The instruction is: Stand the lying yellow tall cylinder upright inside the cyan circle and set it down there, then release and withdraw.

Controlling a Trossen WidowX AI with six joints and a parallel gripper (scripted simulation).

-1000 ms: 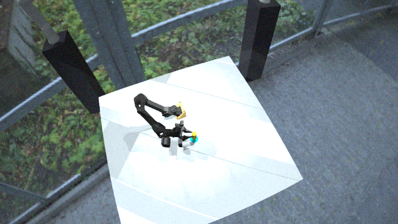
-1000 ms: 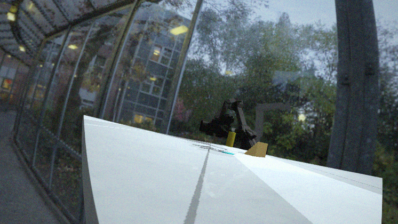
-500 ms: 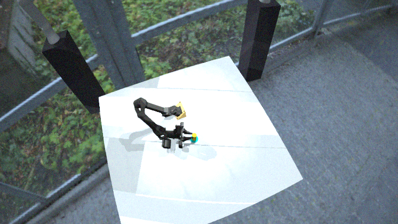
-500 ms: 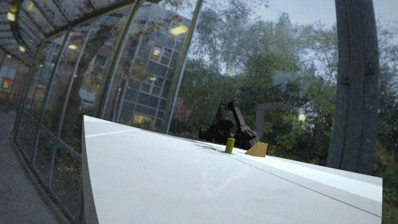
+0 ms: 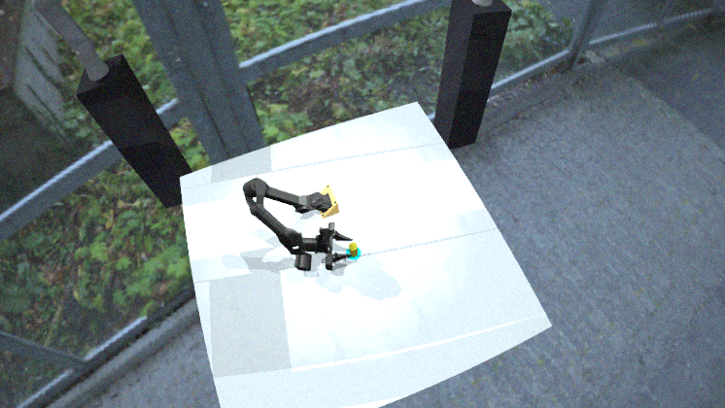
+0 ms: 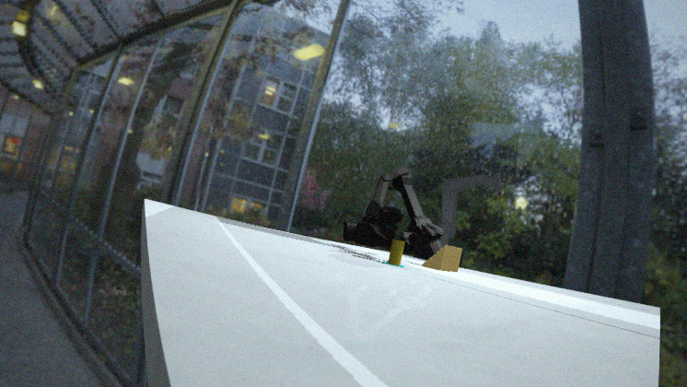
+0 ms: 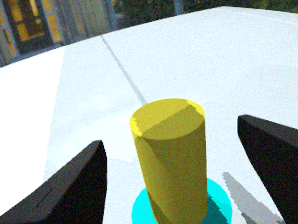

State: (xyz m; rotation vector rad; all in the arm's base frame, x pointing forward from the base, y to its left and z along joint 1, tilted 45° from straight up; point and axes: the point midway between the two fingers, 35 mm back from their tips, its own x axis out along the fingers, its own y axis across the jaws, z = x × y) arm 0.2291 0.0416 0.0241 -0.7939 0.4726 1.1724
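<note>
The yellow tall cylinder [image 5: 353,250] [image 6: 396,252] [image 7: 175,165] stands upright on the cyan circle [image 5: 360,252] [image 7: 220,199]. Cyan shows on both sides of its base in the wrist view, where the nearest part of the base is cut off by the frame's lower edge. My gripper [image 5: 350,247] [image 7: 171,136] is open, with one black finger on each side of the cylinder. A gap shows between each finger and the cylinder in the wrist view. In the exterior view the fingers cannot be made out behind the cylinder.
A yellow-orange wedge-shaped block [image 5: 331,208] [image 6: 449,259] stands by the arm's base, behind the circle and to one side of it. The white table top [image 5: 416,304] [image 6: 240,312] carries shadows of the arm. Two dark posts rise beyond its far edge.
</note>
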